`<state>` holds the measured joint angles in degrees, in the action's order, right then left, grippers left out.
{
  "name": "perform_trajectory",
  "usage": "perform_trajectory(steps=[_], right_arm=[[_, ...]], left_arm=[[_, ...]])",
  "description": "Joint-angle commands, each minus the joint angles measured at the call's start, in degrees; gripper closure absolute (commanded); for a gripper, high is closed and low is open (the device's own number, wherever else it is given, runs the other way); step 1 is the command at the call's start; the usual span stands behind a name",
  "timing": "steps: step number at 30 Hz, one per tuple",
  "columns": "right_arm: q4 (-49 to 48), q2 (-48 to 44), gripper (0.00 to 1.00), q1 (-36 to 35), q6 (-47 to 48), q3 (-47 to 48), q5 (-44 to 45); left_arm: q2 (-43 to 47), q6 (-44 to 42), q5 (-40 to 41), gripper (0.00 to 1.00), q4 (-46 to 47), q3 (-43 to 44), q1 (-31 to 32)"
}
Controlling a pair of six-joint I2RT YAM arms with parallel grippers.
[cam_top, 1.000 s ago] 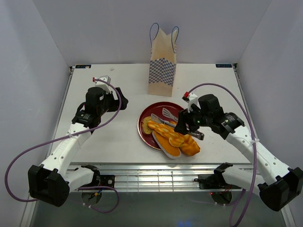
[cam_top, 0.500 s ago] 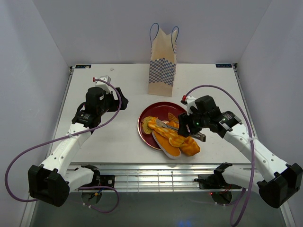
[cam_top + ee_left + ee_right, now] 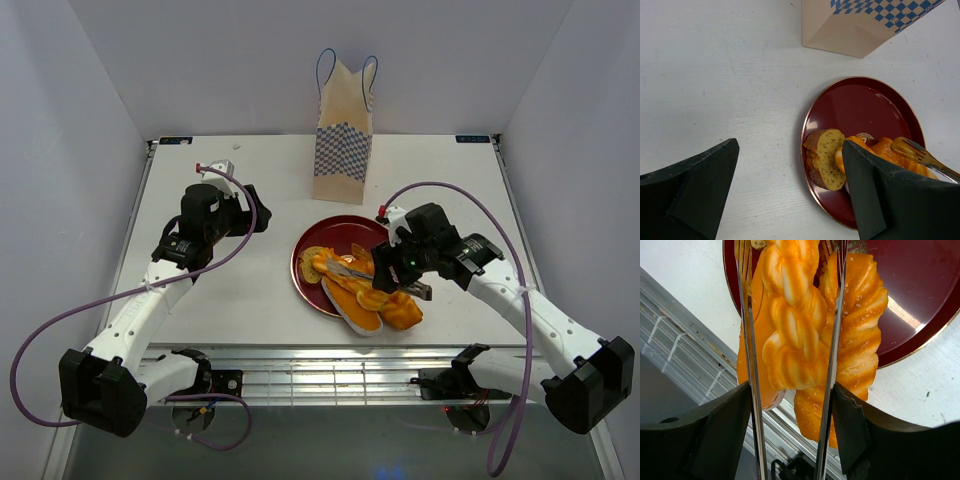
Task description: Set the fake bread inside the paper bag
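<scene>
The fake bread lies on a dark red plate [image 3: 335, 228]: a braided loaf [image 3: 350, 280], a twisted loaf [image 3: 402, 308] hanging over the plate's near rim, an oval roll and small slices [image 3: 825, 157]. My right gripper [image 3: 393, 268] holds metal tongs [image 3: 746, 340]. The two tong arms straddle the braided loaf [image 3: 790, 315], with the twisted loaf [image 3: 860, 325] just outside the right arm. My left gripper [image 3: 250, 215] is open and empty above the table, left of the plate. The paper bag [image 3: 344, 125] stands upright behind the plate.
The plate sits close to the table's near edge, with a metal rail [image 3: 330, 370] below it. White walls enclose the table on three sides. The bag's base [image 3: 860, 25] shows at the top of the left wrist view.
My right arm has moved slightly down, lowering the tongs over the braided loaf. The left arm has not moved.
</scene>
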<state>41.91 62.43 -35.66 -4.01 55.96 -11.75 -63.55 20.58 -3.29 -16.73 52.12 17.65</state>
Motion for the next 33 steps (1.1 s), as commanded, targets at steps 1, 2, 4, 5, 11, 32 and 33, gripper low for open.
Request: perform_trajectory(steps=[1, 2, 4, 5, 11, 32, 33], right_arm=[[-1.6, 0.7, 0.32, -0.7, 0.7, -0.5, -0.9], [-1.7, 0.9, 0.32, -1.1, 0.7, -0.6, -0.9], [-2.1, 1.4, 0.32, -1.3, 0.5, -0.8, -0.5], [-2.3, 1.5, 0.31, -1.6, 0.5, -0.9, -0.2], [-3.4, 3.2, 0.31, -2.9, -0.1, -0.3, 0.9], [-4.0, 2.6, 0.54, -5.9, -2.8, 3.0, 11.0], [-4.2, 2.6, 0.54, -6.0, -2.9, 3.2, 11.5]], left_arm=[[1.3, -0.1, -0.6, 0.06, 0.0, 1.9, 0.0], [1.4, -0.1, -0.6, 0.06, 0.0, 1.8, 0.0], [1.3, -0.1, -0.6, 0.06, 0.0, 1.8, 0.0], [1.3, -0.1, -0.6, 0.06, 0.1, 1.8, 0.0], [1.4, -0.1, -0.7, 0.06, 0.0, 1.8, 0.0], [1.4, 0.0, -0.8, 0.06, 0.1, 1.8, 0.0], [1.5, 0.0, -0.8, 0.06, 0.1, 1.8, 0.0]])
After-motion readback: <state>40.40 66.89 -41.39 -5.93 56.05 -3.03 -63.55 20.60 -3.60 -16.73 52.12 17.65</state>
